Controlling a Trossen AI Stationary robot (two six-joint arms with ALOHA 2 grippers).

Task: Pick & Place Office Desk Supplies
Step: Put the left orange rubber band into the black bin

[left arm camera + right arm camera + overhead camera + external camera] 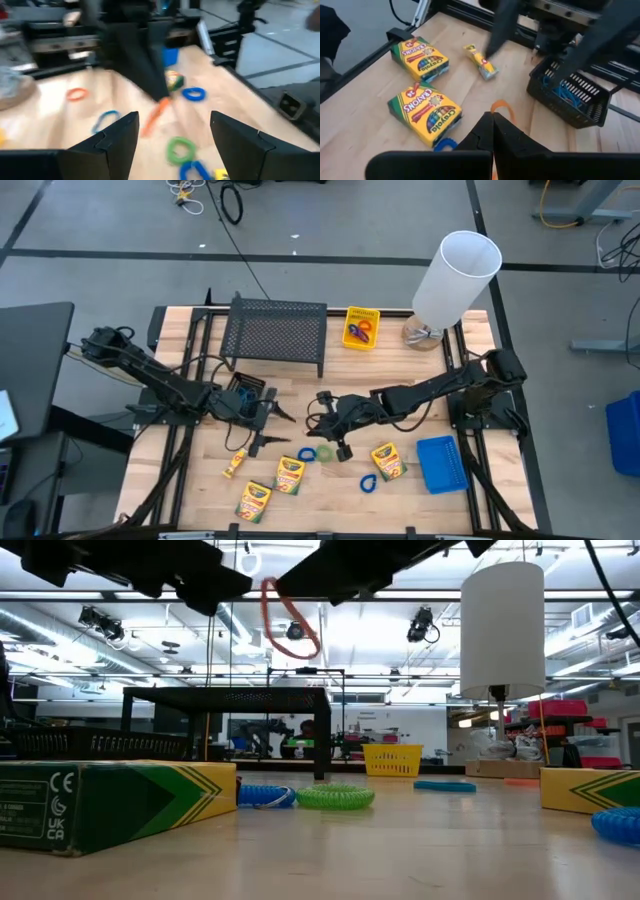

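Nearest me, I see three crayon boxes (288, 474) on the table's front edge, with a blue loop (368, 482) and a green loop (323, 452) among them, and the blue bin (441, 463) at right. Mid-table, my right gripper (492, 131) has its fingers pressed together on an orange loop (288, 612), lifted off the wood. My left gripper (172, 135) hangs with its fingers spread beside the black bin (568, 96). Farthest back sits the yellow bin (361, 328).
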